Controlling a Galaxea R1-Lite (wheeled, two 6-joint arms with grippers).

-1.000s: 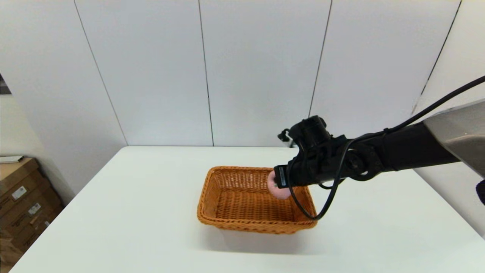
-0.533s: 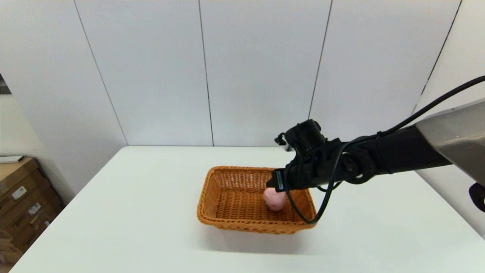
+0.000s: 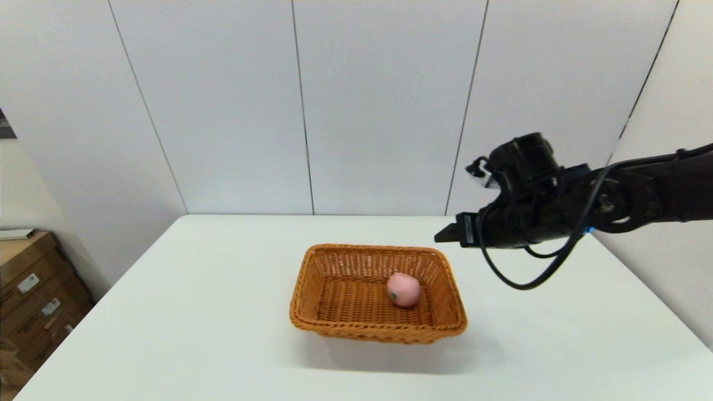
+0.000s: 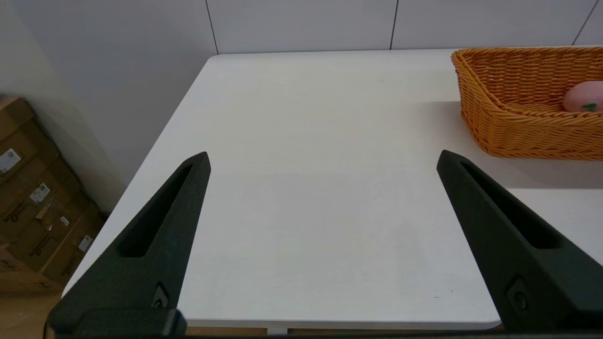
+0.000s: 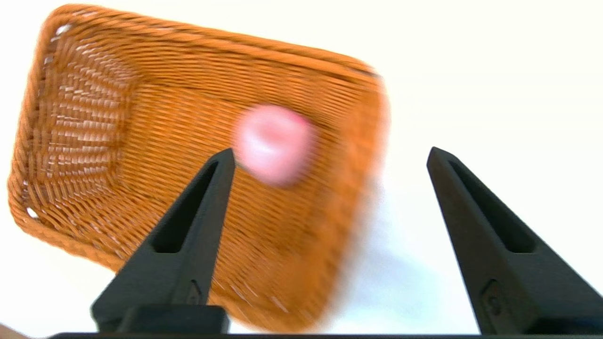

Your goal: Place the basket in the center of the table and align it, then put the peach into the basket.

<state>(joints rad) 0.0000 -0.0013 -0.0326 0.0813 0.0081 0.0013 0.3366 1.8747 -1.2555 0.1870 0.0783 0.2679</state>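
The peach [image 3: 403, 289] lies on the woven floor of the basket [image 3: 356, 328], toward the side of the basket that is nearer the right gripper [image 3: 445, 236]. It is down below that gripper and off to its left. Nothing is holding it. A tiny dark green mark shows low on its skin. From the left wrist view you can just see the pink top of the peach [image 4: 584, 96] over the basket [image 4: 518, 132] wall.

The basket sits flat on the white table [image 3: 195, 312], about in the middle, with its long sides running across.

The right gripper hangs up in the air, above the table and past the basket's right end. Its two black fingers [image 5: 188, 226] are spread wide apart with nothing between them (the peach [image 5: 273, 143] and the basket [image 5: 94, 141] show well below them in the right wrist view).

The left gripper [image 4: 322, 157] stays low near the table's [image 4: 306, 188] left front corner, well apart from the basket. Its fingers are spread wide too, and they hold nothing.

Brown cardboard boxes [image 3: 33, 301] stand on the floor beside the table's left side.
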